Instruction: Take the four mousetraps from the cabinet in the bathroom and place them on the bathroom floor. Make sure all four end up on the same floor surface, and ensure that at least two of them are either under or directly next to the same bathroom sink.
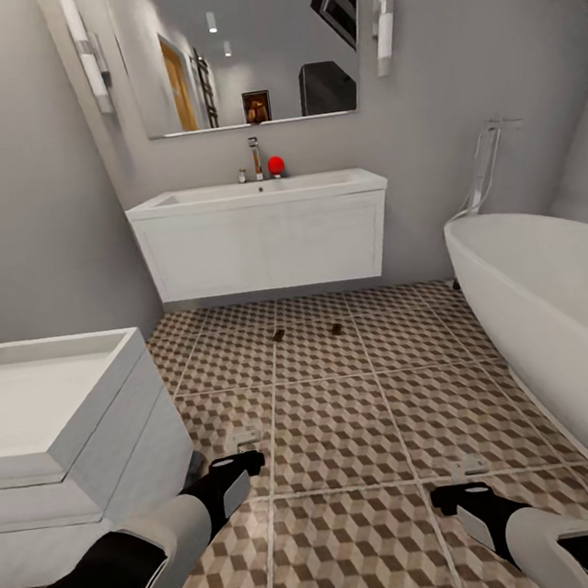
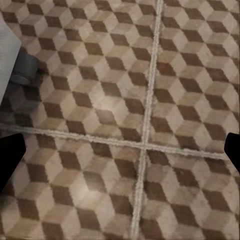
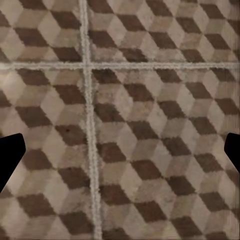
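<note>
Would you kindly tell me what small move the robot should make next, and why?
Probably raise both arms from the cube-patterned tile floor: the left gripper and right gripper hang open and empty, and two small dark objects, too small to identify, lie before the white rectangular sink.

Bathroom floor (image 1: 350, 435) brown-beige-white cube pattern, pale grout; bathroom sink (image 1: 257, 190) white, vanity white; walls grey; red object (image 1: 276, 164) by tap.

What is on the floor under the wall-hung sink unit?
Bare bathroom floor tiles run under the bathroom sink on its vanity unit. Two small dark objects lie just in front; too small to identify. The strip against the wall is shadowed.
</note>
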### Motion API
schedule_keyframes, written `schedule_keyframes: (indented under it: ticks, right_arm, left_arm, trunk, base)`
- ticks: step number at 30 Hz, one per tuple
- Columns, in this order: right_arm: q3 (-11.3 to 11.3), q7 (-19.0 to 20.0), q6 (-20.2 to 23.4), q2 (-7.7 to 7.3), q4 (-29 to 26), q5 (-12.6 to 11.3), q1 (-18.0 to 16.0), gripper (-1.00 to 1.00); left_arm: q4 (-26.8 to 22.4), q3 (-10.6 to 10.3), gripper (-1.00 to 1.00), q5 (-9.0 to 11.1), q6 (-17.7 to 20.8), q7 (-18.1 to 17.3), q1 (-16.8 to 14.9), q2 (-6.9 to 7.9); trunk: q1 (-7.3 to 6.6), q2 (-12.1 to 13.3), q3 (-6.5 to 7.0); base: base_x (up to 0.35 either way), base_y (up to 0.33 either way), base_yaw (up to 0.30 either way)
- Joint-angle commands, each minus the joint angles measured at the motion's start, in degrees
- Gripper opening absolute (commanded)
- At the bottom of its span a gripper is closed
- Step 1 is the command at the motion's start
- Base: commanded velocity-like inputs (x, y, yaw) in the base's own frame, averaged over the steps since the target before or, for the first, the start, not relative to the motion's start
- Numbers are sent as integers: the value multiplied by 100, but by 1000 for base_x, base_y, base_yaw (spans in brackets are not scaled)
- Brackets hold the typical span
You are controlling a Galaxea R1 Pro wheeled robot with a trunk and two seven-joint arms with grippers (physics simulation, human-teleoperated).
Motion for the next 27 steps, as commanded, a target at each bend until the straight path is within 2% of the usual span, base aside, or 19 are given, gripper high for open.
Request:
schedule_keyframes:
  ticks: [1,16,27]
  right_arm:
    - [11,-10,6,-17,10,3,23,100]
    - [11,20,-21,-106,18,2,226,100]
    - [11,22,-84,-112,14,9,345,100]
  left_arm:
    - [-1,-51,100,39,22,22,47,5]
    - [7,-51,100,71,-35,27,590,135]
    - [8,-51,100,290,-67,30,735,265]
  trunk:
    - [-4,-1,18]
    - [-42,20,350]
    - [-71,34,594]
  base:
    - [0,0,0]
    - [0,0,0]
    - [0,0,0]
